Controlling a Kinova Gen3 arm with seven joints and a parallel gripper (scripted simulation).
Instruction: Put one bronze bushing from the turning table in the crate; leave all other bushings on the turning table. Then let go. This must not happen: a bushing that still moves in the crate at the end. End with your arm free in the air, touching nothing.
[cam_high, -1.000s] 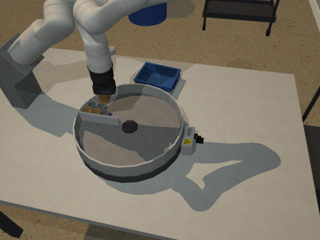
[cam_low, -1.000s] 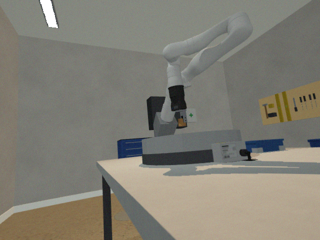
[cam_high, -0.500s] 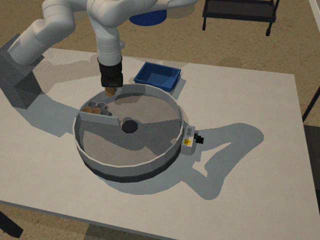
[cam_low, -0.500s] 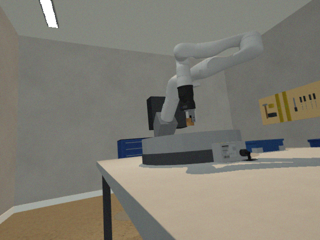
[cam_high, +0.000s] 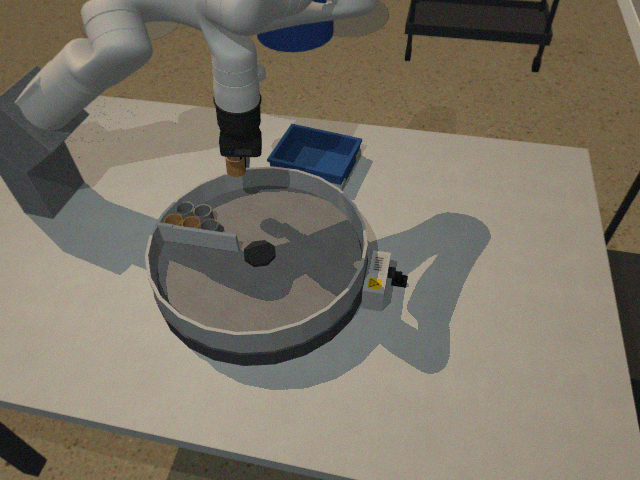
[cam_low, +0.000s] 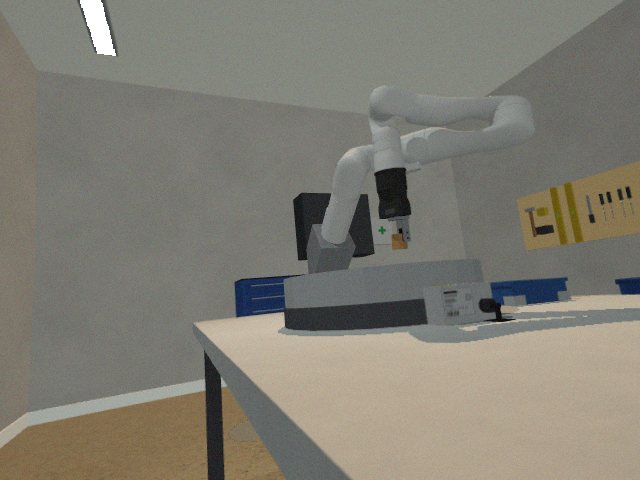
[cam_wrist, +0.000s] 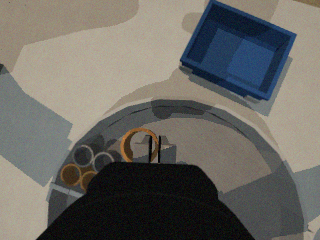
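We see tool (cam_high: 236, 164) pinching bronze bushing (cam_high: 235, 167) upper centre above turning table (cam_high: 330, 310) rim, wrist view alone shows finger (cam_wrist: 158, 149) inside its bore, crate (cam_wrist: 280, 65) upper right.
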